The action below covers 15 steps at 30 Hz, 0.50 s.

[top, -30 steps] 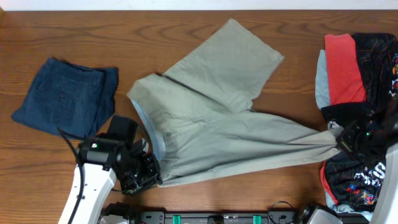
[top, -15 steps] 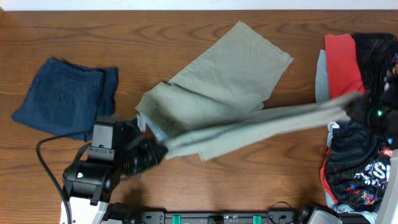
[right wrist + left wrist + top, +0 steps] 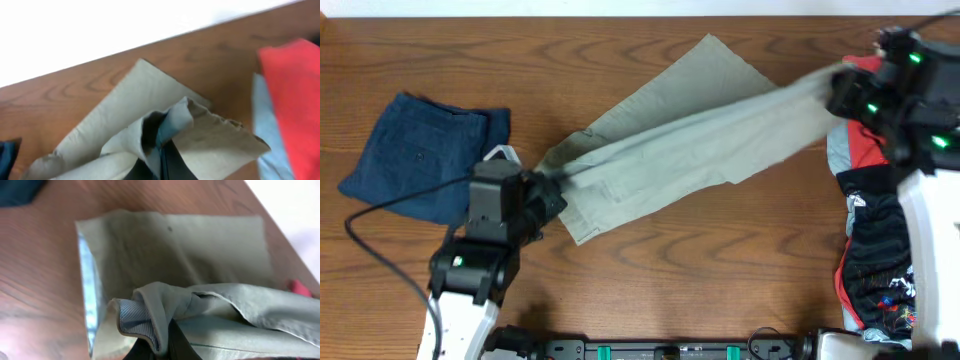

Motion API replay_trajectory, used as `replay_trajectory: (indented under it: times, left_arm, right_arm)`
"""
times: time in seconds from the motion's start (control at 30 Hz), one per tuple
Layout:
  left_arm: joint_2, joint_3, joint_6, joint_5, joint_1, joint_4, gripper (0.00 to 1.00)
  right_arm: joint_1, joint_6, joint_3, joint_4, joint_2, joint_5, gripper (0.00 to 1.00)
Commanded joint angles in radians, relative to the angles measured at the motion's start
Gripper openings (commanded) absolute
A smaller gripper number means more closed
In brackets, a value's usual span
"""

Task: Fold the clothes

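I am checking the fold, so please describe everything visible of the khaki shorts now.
The khaki shorts are pale grey-khaki, cotton-like woven cloth with a light-blue waistband lining. One layer lies flat on the wooden table; another is lifted and stretched over it between the left claw, pinching the waistband end, and the right claw, pinching a leg end. Creased, half folded.

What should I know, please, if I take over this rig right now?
Left gripper: shut on the shorts at the waistband.
Right gripper: shut on a leg hem, raised near the pile at the right.
The shorts hang stretched between them over their other leg, flat on the table.
Navy shorts lie folded at the left.
Left to do: lay this fold down, finish the shorts, then fold the pile.
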Motion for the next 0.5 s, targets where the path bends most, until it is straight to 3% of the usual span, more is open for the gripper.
replay_trajectory:
  times: [0.0, 0.23, 0.27, 0.3, 0.37, 0.4, 0.47]
  left_arm:
    - [0.083, 0.017, -0.012, -0.174, 0.007, 0.034, 0.06]
    - [0.303, 0.017, -0.027, -0.293, 0.019, 0.195, 0.06]
    - [0.331, 0.017, -0.027, -0.293, 0.024, 0.22, 0.08]
    - [0.367, 0.017, -0.027, -0.293, 0.029, 0.25, 0.24]
    - [0.417, 0.017, -0.027, -0.289, 0.036, 0.278, 0.5]
    - [0.441, 0.017, -0.027, -0.283, 0.042, 0.28, 0.6]
    - [0.476, 0.017, -0.027, -0.244, 0.053, 0.261, 0.7]
  right_arm:
    - [0.049, 0.021, 0.02, 0.082, 0.09, 0.052, 0.01]
    - [0.148, 0.053, 0.02, 0.322, 0.315, 0.052, 0.01]
    - [0.161, 0.071, 0.02, 0.361, 0.349, 0.052, 0.05]
    - [0.174, 0.083, 0.02, 0.409, 0.392, 0.052, 0.28]
    - [0.19, 0.096, 0.02, 0.47, 0.449, 0.043, 0.83]
    - [0.196, 0.097, 0.02, 0.491, 0.476, 0.04, 0.99]
    - [0.202, 0.096, 0.02, 0.488, 0.517, 0.041, 0.99]
